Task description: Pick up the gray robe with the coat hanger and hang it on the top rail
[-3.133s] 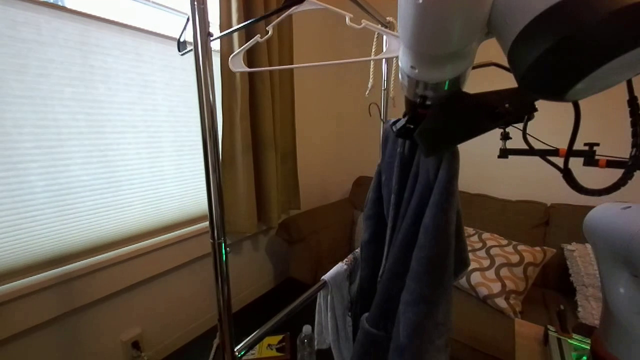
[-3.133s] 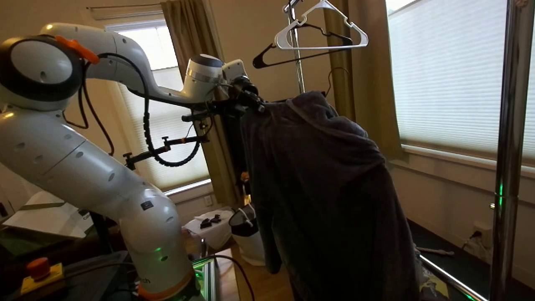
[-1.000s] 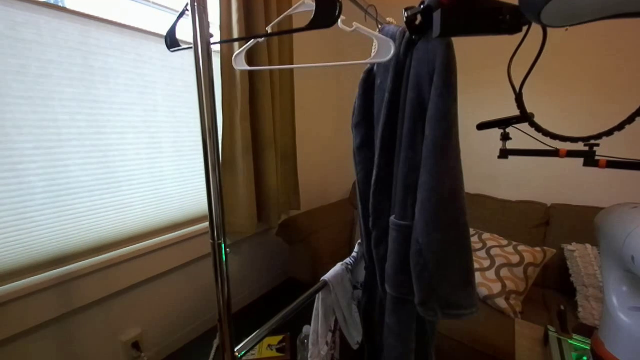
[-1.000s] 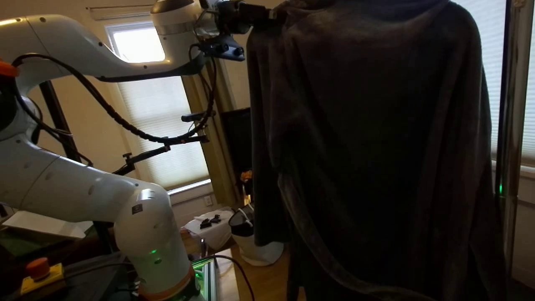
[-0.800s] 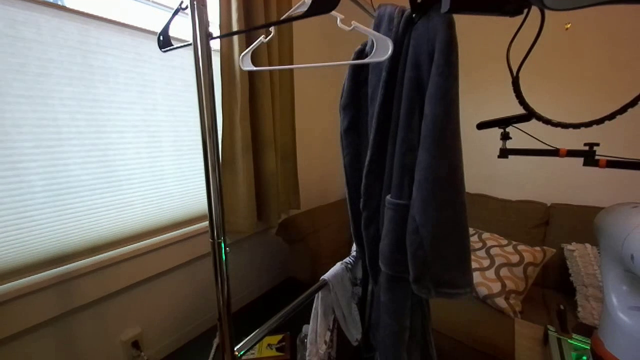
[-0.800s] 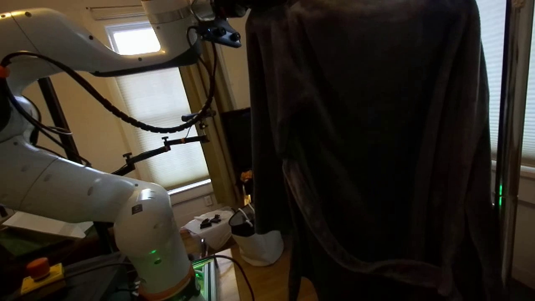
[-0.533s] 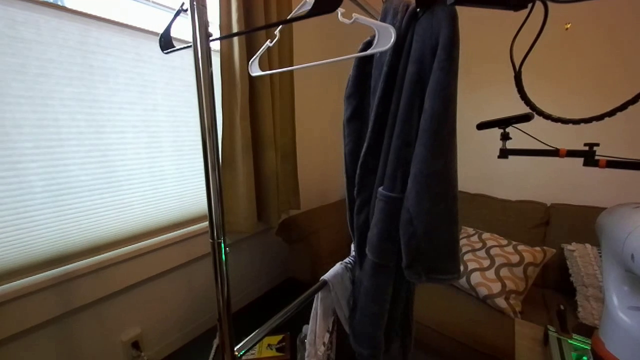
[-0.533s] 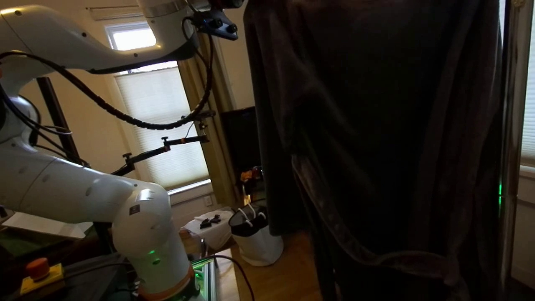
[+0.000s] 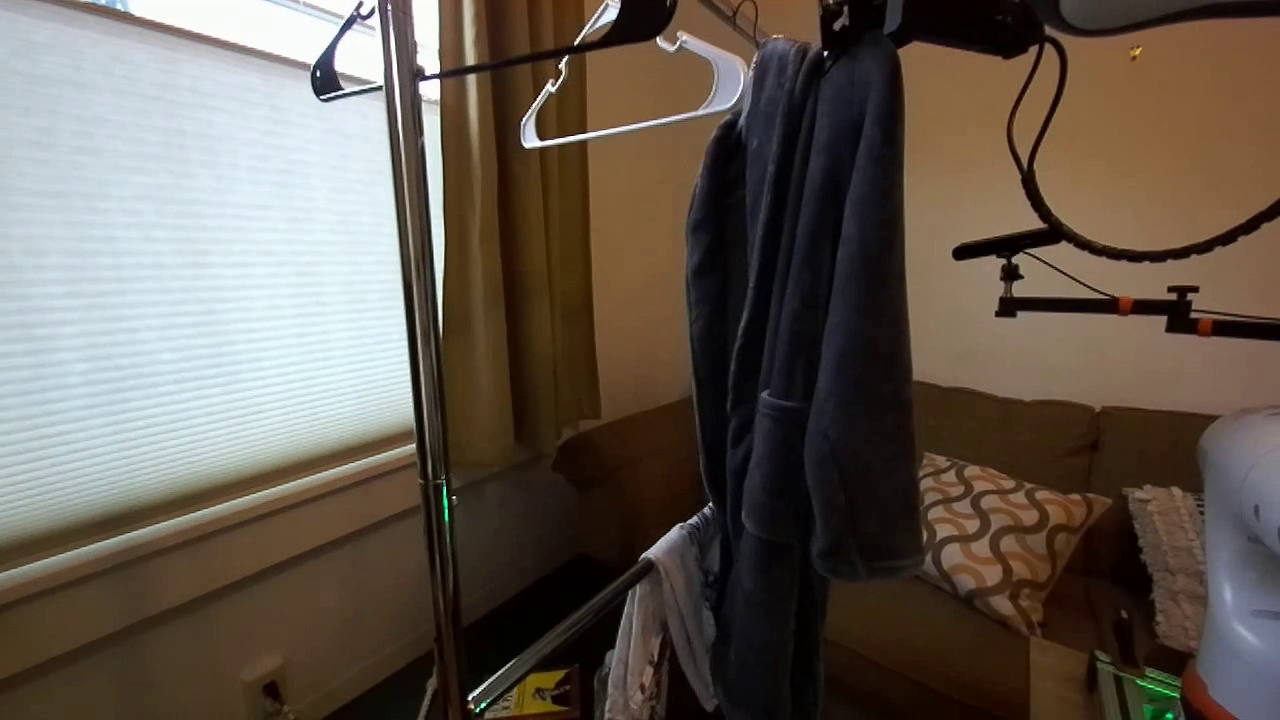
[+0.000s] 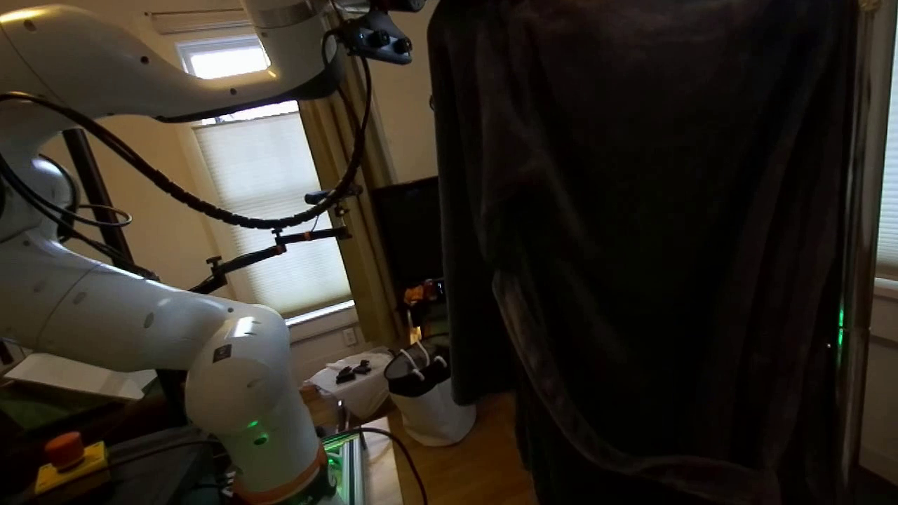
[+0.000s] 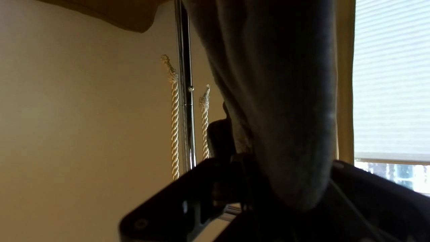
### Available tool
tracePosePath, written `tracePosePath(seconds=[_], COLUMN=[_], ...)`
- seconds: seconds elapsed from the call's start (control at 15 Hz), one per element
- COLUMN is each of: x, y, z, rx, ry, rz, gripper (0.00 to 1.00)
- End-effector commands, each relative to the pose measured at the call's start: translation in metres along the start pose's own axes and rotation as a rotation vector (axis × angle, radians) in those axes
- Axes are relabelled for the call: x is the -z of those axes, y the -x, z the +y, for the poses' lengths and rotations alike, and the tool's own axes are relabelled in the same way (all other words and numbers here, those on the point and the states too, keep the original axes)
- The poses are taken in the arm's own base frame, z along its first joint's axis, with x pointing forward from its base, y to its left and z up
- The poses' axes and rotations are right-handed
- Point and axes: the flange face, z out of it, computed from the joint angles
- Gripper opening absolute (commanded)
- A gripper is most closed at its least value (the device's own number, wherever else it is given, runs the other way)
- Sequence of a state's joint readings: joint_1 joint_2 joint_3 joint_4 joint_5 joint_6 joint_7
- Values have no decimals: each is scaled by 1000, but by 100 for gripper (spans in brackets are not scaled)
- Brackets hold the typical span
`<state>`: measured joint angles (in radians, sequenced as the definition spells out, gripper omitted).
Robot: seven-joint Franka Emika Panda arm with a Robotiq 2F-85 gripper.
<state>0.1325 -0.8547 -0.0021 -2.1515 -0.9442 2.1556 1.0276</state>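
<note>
Gripper [image 9: 840, 28] pinching robe [image 9: 810, 300] up top; can't tell if hook [image 9: 756, 16] is over rail [image 9: 724, 16], so check, lower slowly, release only once rail takes weight.

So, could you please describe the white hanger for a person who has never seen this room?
In an exterior view, start at the tall metal rack by the window blind. Look high up, left of the gray robe. The white hanger carries no garment, and its pale colour separates it from the black hanger overlapping it.
</note>
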Motion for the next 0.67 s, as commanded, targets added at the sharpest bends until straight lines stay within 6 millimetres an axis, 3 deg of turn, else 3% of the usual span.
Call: tracePosePath(seconds=[0.0, 0.27, 0.6], x=[27, 46, 28], y=[-13, -13, -44], z=[20, 36, 77], rx=[23, 49, -22], ry=[-92, -171, -210], rz=[100, 168, 152], gripper=[2, 2, 2])
